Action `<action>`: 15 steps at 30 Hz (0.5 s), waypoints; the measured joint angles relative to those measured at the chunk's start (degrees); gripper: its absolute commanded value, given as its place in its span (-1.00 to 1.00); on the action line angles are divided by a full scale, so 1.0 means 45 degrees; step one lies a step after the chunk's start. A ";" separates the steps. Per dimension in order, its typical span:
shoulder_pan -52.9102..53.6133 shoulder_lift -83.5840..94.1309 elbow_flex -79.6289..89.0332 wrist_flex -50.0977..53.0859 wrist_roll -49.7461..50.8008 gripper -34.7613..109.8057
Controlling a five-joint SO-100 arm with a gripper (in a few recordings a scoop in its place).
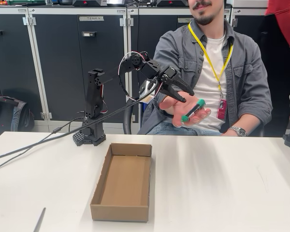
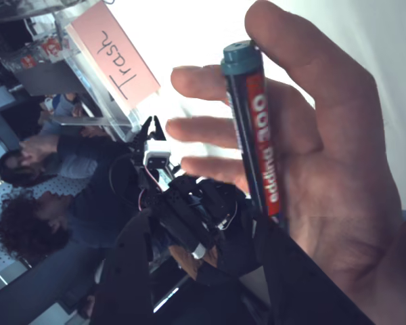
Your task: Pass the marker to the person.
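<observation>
The green marker [image 1: 192, 110] with its red-and-black label lies across the person's [image 1: 208, 63] open palm [image 1: 181, 107], held out over the table's far edge. My gripper [image 1: 188, 96] hangs just above and left of that hand, open, with nothing between its fingers. In the wrist view the marker [image 2: 254, 128] rests along the hand [image 2: 325, 169], its lower end close to my right finger [image 2: 284, 271]. There my gripper [image 2: 199, 227] has its jaws partly open.
An open cardboard box [image 1: 123, 181] stands on the white table [image 1: 222, 183] below my arm. A thin grey rod [image 1: 40, 220] lies at the front left. A black stand [image 1: 94, 106] with cables is at the back left. A red-sleeved person [image 1: 285, 24] stands far right.
</observation>
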 measured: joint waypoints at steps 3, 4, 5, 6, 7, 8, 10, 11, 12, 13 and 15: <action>0.0000 0.0039 0.0000 0.0000 0.0000 -0.13; 0.0000 0.0039 0.0000 0.0000 0.0000 -0.13; 0.0000 0.0039 0.0000 0.0000 0.0000 -0.13; 0.0000 0.0039 0.0000 0.0000 0.0000 -0.13; 0.0000 0.0039 0.0020 0.0020 0.0000 -0.13; 0.0020 0.0039 0.0020 0.0020 0.0000 -0.13; 0.0020 0.0039 0.0078 0.0020 0.0000 -0.13; 0.0020 0.0039 0.0098 0.0020 0.0000 -0.13; 0.0020 0.0039 0.0098 0.0020 0.0000 -0.13; 0.0020 0.0039 0.0098 0.0020 0.0000 -0.13; 0.0020 0.0137 0.0156 0.0020 0.0000 -0.13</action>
